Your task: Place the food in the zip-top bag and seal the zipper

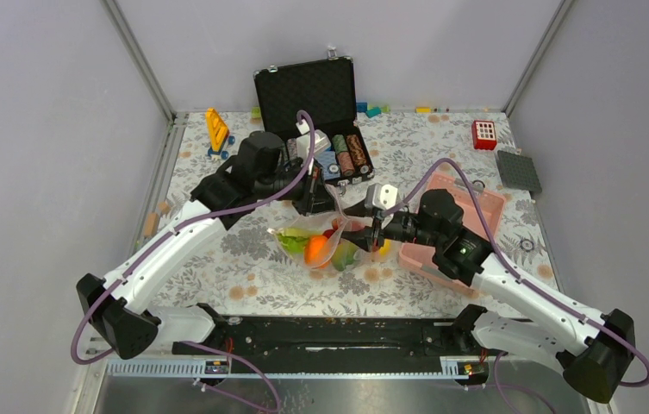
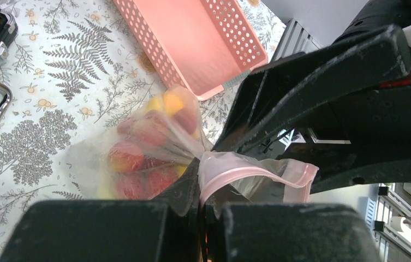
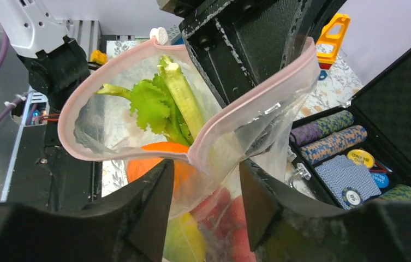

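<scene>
The clear zip-top bag hangs lifted in mid-table with its mouth open. Inside it are the celery stalk, the orange, red pieces and a green-yellow fruit. My left gripper is shut on the pink zipper at one end of the mouth, holding the bag up. My right gripper is open, its jaws straddling a fold of the near pink rim without closing on it. In the top view the left gripper and right gripper meet over the bag.
The pink slatted basket lies just right of the bag, and also shows in the left wrist view. The open black case of poker chips stands behind. A yellow toy, a red block and a grey plate lie at the back.
</scene>
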Controlling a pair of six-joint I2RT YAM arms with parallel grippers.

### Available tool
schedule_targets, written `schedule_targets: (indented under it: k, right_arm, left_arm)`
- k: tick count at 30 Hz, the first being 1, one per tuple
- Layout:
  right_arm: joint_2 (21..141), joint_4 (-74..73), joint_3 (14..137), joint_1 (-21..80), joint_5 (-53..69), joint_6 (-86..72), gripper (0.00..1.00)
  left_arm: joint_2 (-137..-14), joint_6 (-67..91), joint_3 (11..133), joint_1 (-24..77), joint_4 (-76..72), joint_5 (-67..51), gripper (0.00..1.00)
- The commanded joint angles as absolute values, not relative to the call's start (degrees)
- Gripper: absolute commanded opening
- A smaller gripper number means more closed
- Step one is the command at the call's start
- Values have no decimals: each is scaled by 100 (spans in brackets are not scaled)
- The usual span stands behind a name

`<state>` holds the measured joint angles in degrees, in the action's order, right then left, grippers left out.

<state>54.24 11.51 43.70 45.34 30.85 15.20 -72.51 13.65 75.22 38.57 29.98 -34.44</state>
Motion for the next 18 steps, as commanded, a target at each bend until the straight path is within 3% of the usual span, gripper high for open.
schedule_targets:
  k: [1,3,4,5,9,10,11,14,15,18]
  right_arm:
    - [5544,1637,4374,4597,3398,1266,45]
    - [5552,1545,4386,4597,3408,1198,23]
    - [5555,1501,4386,4597,3398,1157,4]
    - [5534,1487,4370,4597,3391,1086,0]
    - [5380,1519,4152,4591,3150,841,0]
    - [5338,1469,4135,4596,2962,736,0]
    - [5316,1396,4125,4592,2715,606,0]
    - [5223,990,4089,4584,1873,223,0]
    - [5199,844,4042,4569,1507,66,0]
    - [5048,671,3885,4409,1202,-420,0]
  left_arm:
    - [-7151,1560,7566,3896,2461,-3399,0]
    - [-7154,1598,7564,3911,2461,-3401,0]
    - [-7150,1607,7556,3910,2461,-3395,0]
    - [-7146,1608,7553,3913,2461,-3365,0]
    - [-7130,1653,7511,3922,2349,-3233,1]
    - [-7122,1672,7500,3918,2315,-3145,9]
    - [-7106,1684,7472,3919,2288,-3002,24]
    - [-6985,1679,7405,3912,2276,-2440,86]
    - [-6903,1672,7364,3908,2232,-2277,97]
    - [-6578,1627,7205,3898,2061,-2032,99]
